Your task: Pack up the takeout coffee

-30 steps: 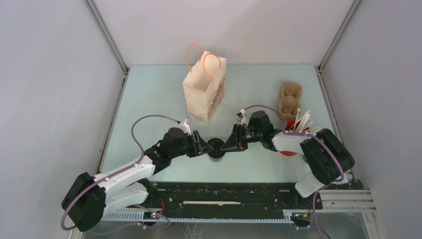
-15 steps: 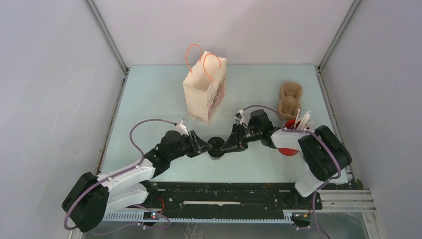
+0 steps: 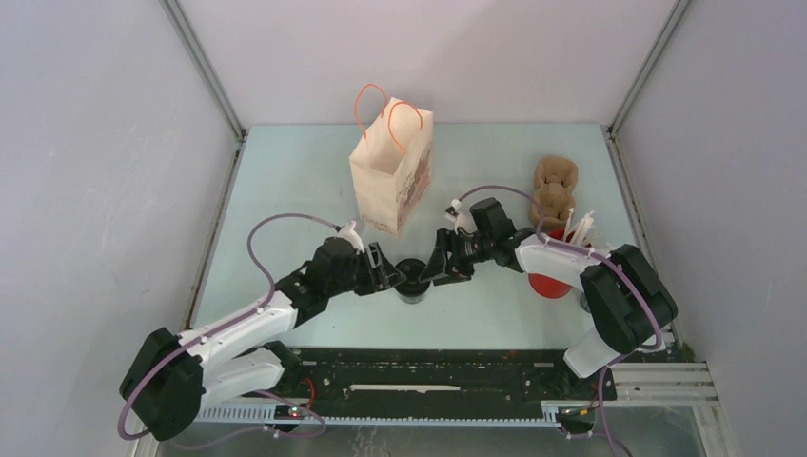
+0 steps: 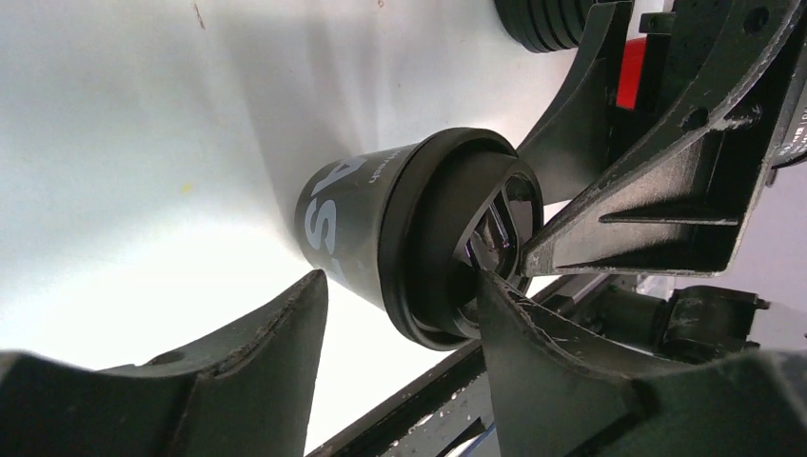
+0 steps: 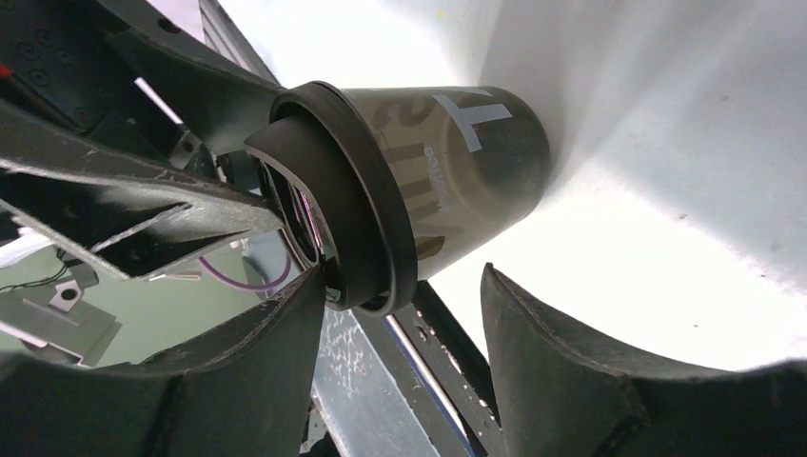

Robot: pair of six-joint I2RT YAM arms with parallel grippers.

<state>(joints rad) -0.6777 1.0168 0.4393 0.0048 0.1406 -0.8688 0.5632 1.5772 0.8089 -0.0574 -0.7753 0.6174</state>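
Takeout coffee (image 3: 412, 276) stood between both sets of jaws; left gripper (image 3: 393, 274) and right gripper (image 3: 434, 271) were each at their own side of its lid, spread wide, not clamping. It looked light, slick and crushable, so the stiffer wall just under its lid (image 4: 409, 224) seemed the safest hold.

Tall paper bag (image 3: 390, 171) with orange handles (image 3: 381, 100) is standing open toward the back of the pale green table (image 3: 285, 190), some print on its side. Off to the right sits a brown moulded-pulp cup carrier (image 3: 554, 190). Just in front of it is a red cup (image 3: 547, 284) of white sticks (image 3: 579, 228), partly hidden.
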